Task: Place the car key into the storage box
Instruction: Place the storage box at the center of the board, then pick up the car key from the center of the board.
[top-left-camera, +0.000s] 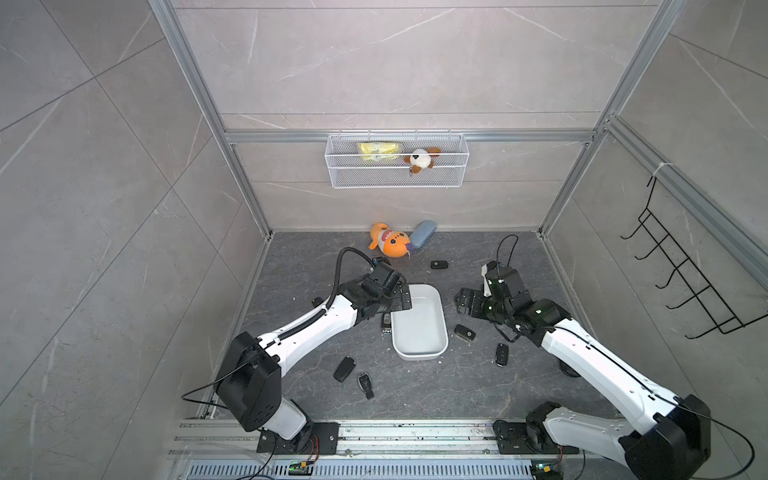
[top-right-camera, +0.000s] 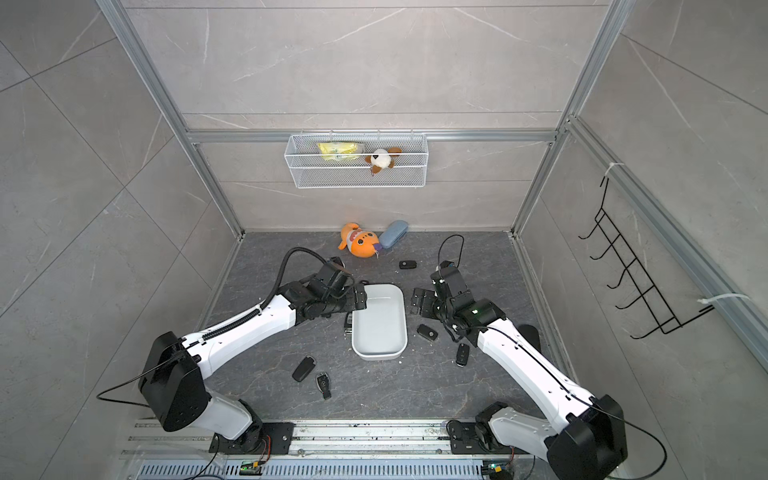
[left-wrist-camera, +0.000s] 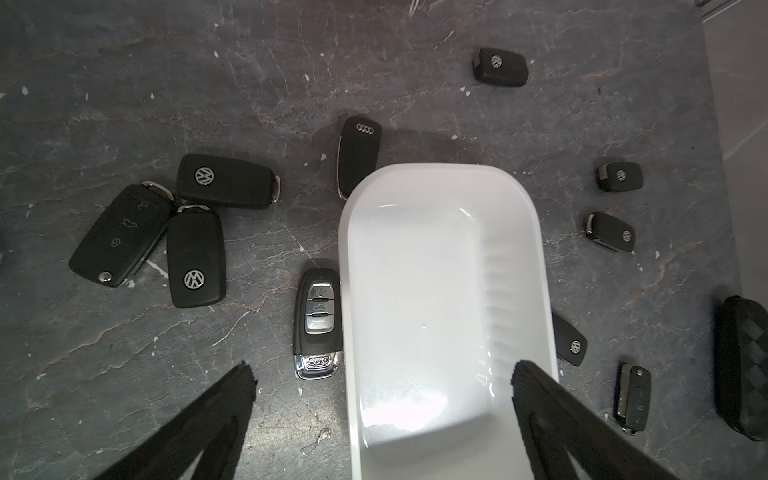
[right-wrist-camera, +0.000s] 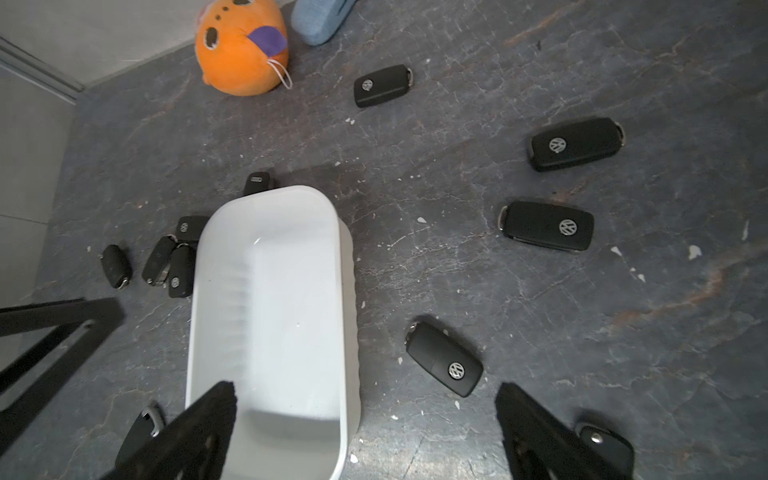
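Both hands gape wide, empty: left hand (left-wrist-camera: 382, 374) over the storage box (left-wrist-camera: 419, 171) rim, right hand (right-wrist-camera: 365, 392) beside it. The box holds nothing; the nearest car key (left-wrist-camera: 318, 328) lies on the tabletop (left-wrist-camera: 124, 104) just beside its outer wall, where a finger could jam or shove the box

- We see a white wire-mesh basket (top-left-camera: 374, 176), upper centre in both top views, hung on the back wall.
- Inside it we spot a yellow packet (top-left-camera: 379, 151) and a brown-white plush (top-left-camera: 420, 159).
- We note an orange plush toy (top-left-camera: 390, 243) mid-frame, just beside a blue-grey case (top-left-camera: 423, 234).
- We log a black hook rack (top-left-camera: 685, 274) at the right edge.
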